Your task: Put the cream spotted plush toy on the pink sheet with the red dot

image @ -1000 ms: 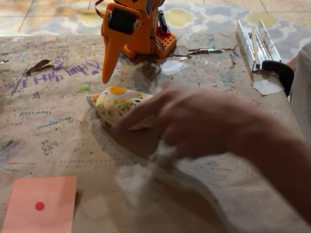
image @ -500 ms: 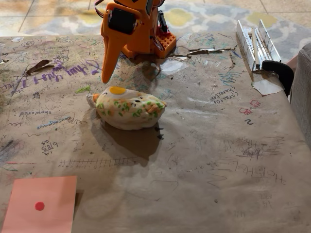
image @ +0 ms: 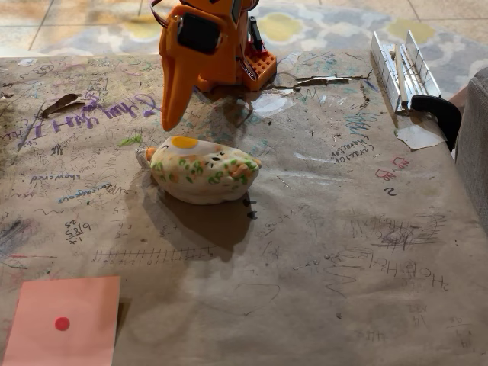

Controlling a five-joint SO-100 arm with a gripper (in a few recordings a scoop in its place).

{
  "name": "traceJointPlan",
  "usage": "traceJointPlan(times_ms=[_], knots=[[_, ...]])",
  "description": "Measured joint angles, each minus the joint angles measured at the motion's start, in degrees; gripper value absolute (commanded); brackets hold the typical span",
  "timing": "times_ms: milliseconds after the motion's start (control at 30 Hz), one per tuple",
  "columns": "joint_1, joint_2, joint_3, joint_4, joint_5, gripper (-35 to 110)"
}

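At the near left corner of the scribbled brown paper table (image: pixel 343 305) lies the pink sheet with the red dot (image: pixel 65 320), flat and bare. Farther back, left of centre, the cream spotted plush toy (image: pixel 202 169) rests on the table, well apart from the sheet. Just beyond it, the orange gripper (image: pixel 171 118) points downward above the table, holding nothing; whether its jaws are parted cannot be told.

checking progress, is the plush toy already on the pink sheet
No, the cream spotted plush toy lies on the brown paper mid-table, well apart from the pink sheet at the near left corner.
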Motion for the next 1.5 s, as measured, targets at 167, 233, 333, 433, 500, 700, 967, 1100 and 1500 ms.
traceJointPlan(times_ms=[167, 233, 333, 433, 500, 700, 967, 1100, 1500], knots=[[-2.8, 0.4, -7.1, 10.6, -15.5, 36], [-4.2, -3.3, -12.7, 16.7, -20.7, 36], [-5.2, -18.8, -25.6, 28.0, -27.6, 35], [-4.9, -38.0, -41.7, 39.3, -34.3, 36], [-2.9, -48.1, -49.0, 41.9, -40.8, 36], [4.5, -68.4, -54.7, 36.6, -53.4, 38], [9.4, -84.7, -53.7, 23.6, -59.1, 39], [8.1, -90.4, -55.0, 22.2, -57.7, 39], [0.0, -96.9, -53.3, 3.3, -42.5, 12]])
